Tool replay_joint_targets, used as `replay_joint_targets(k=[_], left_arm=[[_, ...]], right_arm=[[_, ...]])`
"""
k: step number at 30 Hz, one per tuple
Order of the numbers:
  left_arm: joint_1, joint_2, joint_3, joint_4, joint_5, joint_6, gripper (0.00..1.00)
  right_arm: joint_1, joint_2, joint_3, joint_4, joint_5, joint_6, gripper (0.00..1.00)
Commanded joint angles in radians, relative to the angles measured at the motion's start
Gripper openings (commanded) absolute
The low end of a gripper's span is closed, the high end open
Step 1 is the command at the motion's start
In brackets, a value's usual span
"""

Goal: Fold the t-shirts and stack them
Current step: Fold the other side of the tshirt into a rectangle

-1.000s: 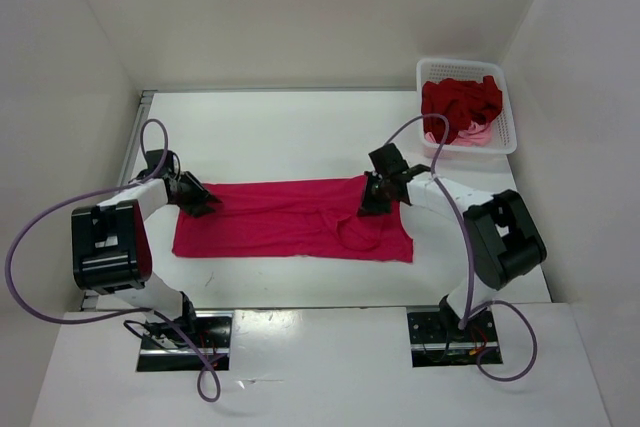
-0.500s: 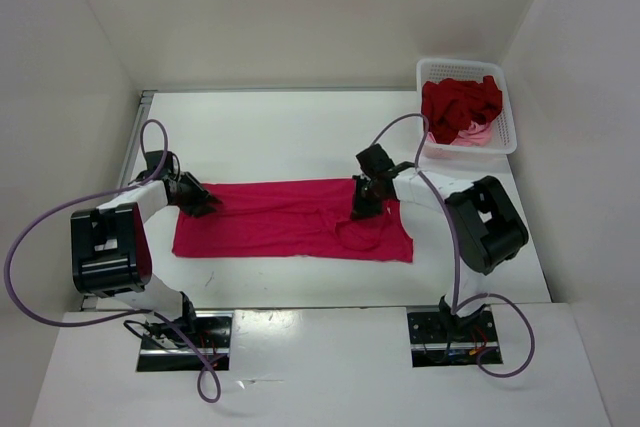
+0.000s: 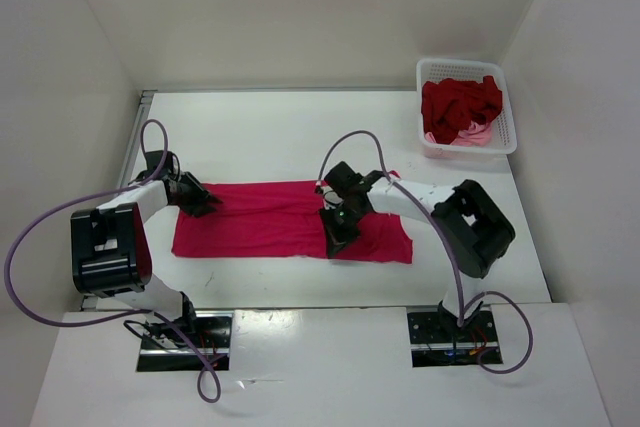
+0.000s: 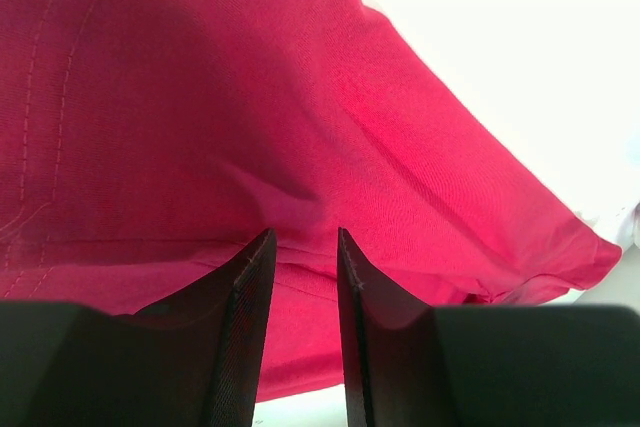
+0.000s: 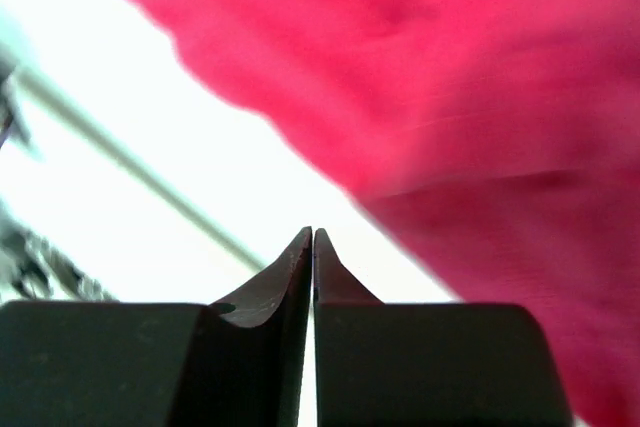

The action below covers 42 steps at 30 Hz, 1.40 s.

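Note:
A bright magenta-red t-shirt lies spread flat across the middle of the table, long side running left to right. My left gripper rests at its upper left corner. In the left wrist view its jaws stand parted over the cloth. My right gripper hangs over the shirt's middle, near the front edge. It is shut with nothing between its fingers, and the red cloth lies off to its right. A dark crimson t-shirt and a light pink t-shirt lie bunched in the basket.
The white mesh basket stands at the back right corner, against the right wall. White walls close in the table on the left, back and right. Both arms' cables loop above the table near the shirt.
My right gripper has swung left from the shirt's upper right part to its middle, toward the front edge. The left arm has stayed put.

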Motion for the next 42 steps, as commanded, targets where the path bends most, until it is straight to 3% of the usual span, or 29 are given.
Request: replay_joint_targets(k=[1,6,9,11,12,15,19,34,38,42], left_arm=[[0.001,-0.033,0.034,0.009,0.028,0.012,0.38],[-0.008,-0.042,0.043,0.009,0.028,0.003,0.38],[-0.008,-0.042,0.043,0.009,0.028,0.003,0.38],[-0.008,-0.042,0.043,0.009,0.028,0.003,0.38],[-0.008,-0.042,0.043,0.009,0.028,0.003,0.38],[-0.008,-0.042,0.043,0.009,0.028,0.003,0.38],[-0.008,-0.042,0.034,0.009,0.028,0.003,0.38],[-0.008,-0.033,0.024,0.018,0.046,0.003,0.38],[-0.008,-0.033,0.024,0.018,0.046,0.003,0.38],[-0.008,-0.033,0.015,0.028,0.046,-0.006,0.38]], right_arm=[[0.038,-0.096,0.071,-0.069,-0.082,-0.03,0.07],[-0.002,-0.183,0.071,-0.005,0.185,0.067,0.21],[-0.046,-0.183,0.062,0.038,0.278,0.125,0.21],[-0.078,-0.183,0.052,0.081,0.303,0.162,0.28],[-0.088,-0.183,0.051,0.092,0.317,0.162,0.38],[-0.088,-0.123,0.051,0.092,0.406,0.171,0.42],[-0.097,-0.081,0.064,0.092,0.467,0.162,0.44],[-0.097,-0.015,0.022,0.081,0.443,0.133,0.45],[-0.097,-0.025,-0.007,0.072,0.399,0.133,0.35],[-0.097,-0.048,-0.016,0.063,0.388,0.133,0.31]])
